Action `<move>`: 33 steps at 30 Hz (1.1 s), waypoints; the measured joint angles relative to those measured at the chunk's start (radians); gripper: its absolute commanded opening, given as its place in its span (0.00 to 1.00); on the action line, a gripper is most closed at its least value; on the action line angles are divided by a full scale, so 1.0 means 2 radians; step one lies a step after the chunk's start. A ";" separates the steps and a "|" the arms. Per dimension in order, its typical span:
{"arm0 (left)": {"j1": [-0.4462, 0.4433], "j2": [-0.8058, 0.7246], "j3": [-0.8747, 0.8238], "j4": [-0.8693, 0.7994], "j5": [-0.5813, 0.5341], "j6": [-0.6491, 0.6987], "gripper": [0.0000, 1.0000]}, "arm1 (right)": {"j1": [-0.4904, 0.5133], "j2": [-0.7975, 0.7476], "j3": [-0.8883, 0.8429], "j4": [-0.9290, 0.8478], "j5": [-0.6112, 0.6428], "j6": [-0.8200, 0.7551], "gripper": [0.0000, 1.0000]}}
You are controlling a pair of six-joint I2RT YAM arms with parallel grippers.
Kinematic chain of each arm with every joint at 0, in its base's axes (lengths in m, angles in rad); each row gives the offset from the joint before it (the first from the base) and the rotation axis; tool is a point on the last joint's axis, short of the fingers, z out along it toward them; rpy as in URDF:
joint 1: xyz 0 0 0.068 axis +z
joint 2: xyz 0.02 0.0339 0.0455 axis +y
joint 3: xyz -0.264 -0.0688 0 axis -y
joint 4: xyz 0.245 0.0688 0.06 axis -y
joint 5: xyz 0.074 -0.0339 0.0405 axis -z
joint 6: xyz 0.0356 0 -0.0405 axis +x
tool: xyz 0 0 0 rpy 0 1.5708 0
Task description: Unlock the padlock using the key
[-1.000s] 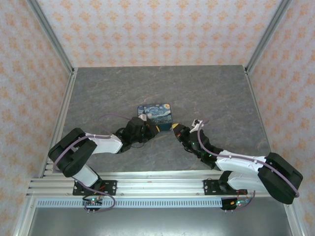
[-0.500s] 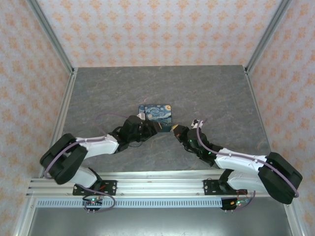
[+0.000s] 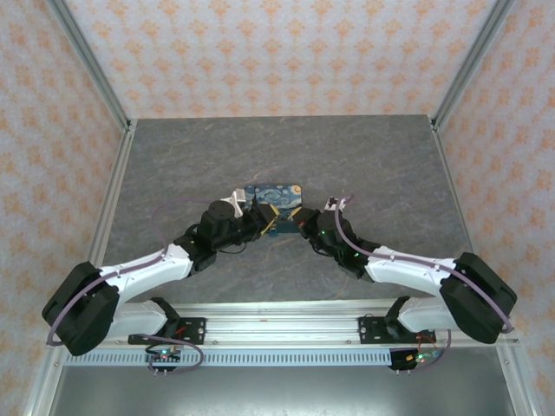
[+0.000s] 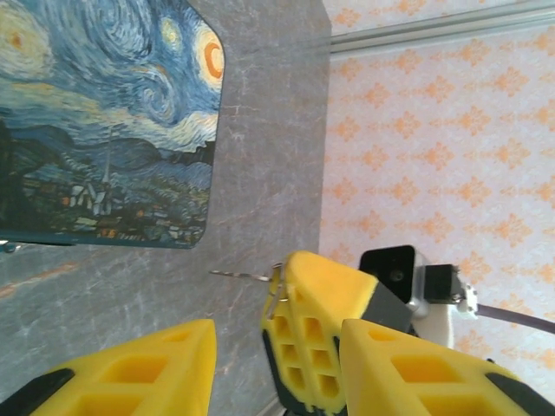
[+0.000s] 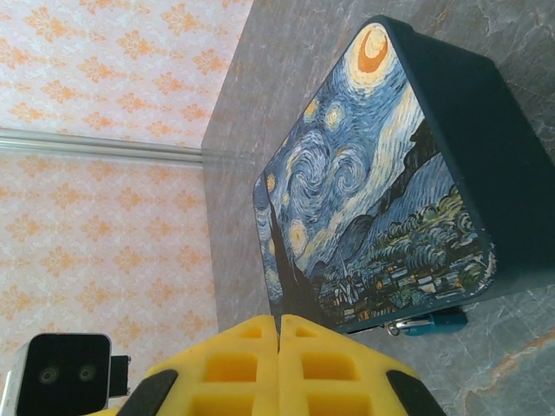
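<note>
The padlock [image 5: 427,323] lies lengthwise along the box's [image 5: 381,173] near edge, at the lower right of the right wrist view, just right of the nearer right gripper [image 5: 279,338], which is closed on the thin key [image 4: 247,276]; the left gripper [image 3: 263,224] gapes empty.

Both arms reached low from the table's near edge toward its centre, elbows flared outward. The left arm [image 3: 147,269] ended in the left gripper [image 3: 265,224], its yellow fingers [image 4: 139,373] spread apart. Facing it tip to tip, the right gripper [image 3: 297,227] on the right arm [image 3: 408,270] had its fingers [image 5: 234,368] pressed together on the key [image 4: 247,276].
</note>
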 measured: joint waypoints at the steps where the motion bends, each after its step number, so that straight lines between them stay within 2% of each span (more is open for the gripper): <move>1: -0.002 0.004 0.000 0.006 -0.001 -0.006 0.40 | 0.000 0.004 0.001 0.000 0.000 0.002 0.00; 14: -0.025 0.067 0.000 0.063 -0.013 -0.032 0.35 | 0.000 0.012 0.003 0.000 0.000 0.016 0.00; 33: -0.032 0.114 0.022 0.099 -0.026 -0.047 0.17 | -0.001 0.012 0.003 0.005 0.000 0.026 0.00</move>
